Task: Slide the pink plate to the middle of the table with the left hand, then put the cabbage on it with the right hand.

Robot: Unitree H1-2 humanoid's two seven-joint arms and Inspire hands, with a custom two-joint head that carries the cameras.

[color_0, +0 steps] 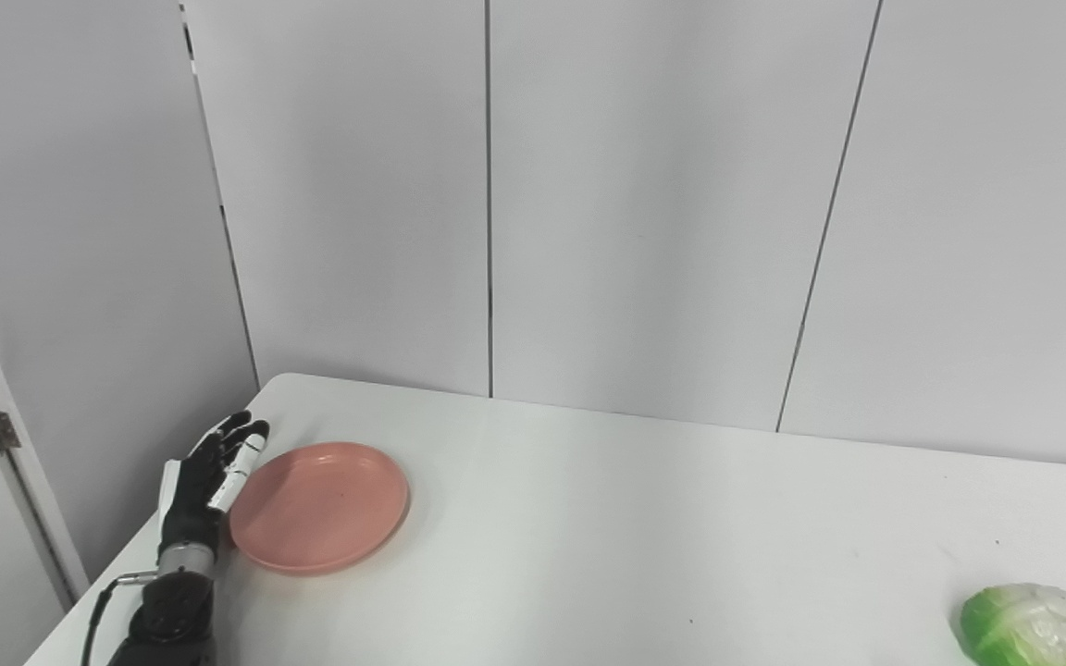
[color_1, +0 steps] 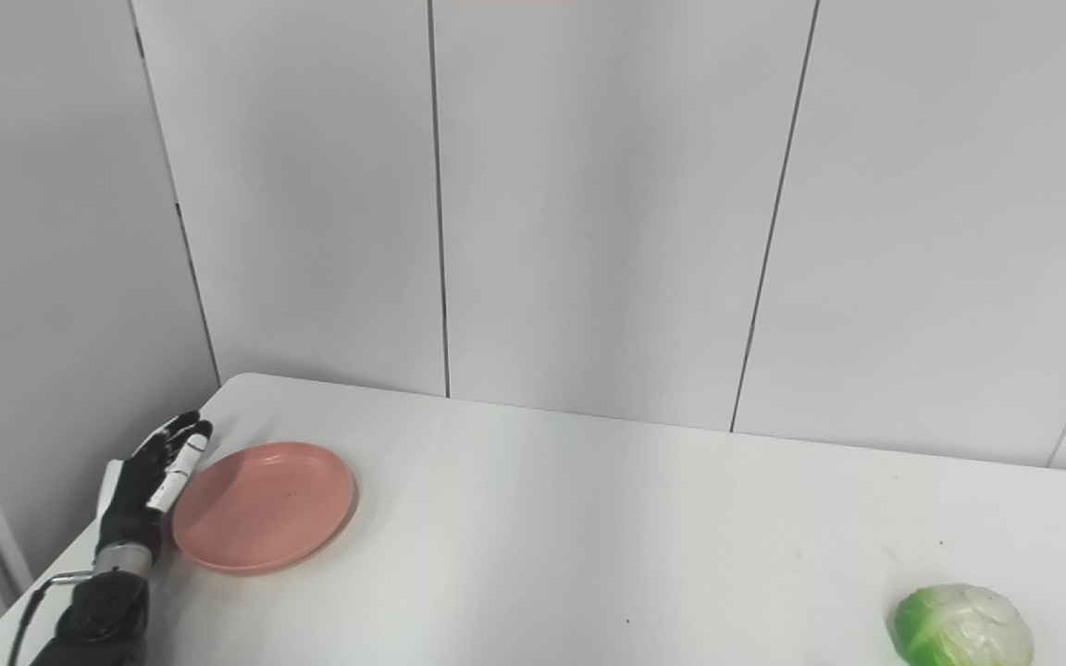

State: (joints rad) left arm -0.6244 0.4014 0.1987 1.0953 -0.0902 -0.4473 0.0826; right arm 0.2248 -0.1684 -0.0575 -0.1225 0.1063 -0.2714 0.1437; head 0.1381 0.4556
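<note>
Reaching in from the lower left of the frame, the left hand (color_0: 204, 481) stood on edge with its fingers (color_0: 241, 444) stretched out straight and held close together, gripping nothing. Its palm side lay right against the left rim of the pink plate (color_0: 320, 507); whether it actually touched the rim could not be told. The plate sat flat and empty on the white table (color_0: 635, 536), left of centre, near the table's far left corner. The cabbage (color_0: 1033, 626) rested at the lower right of the frame, well apart from the plate. The right hand did not show in either view.
</note>
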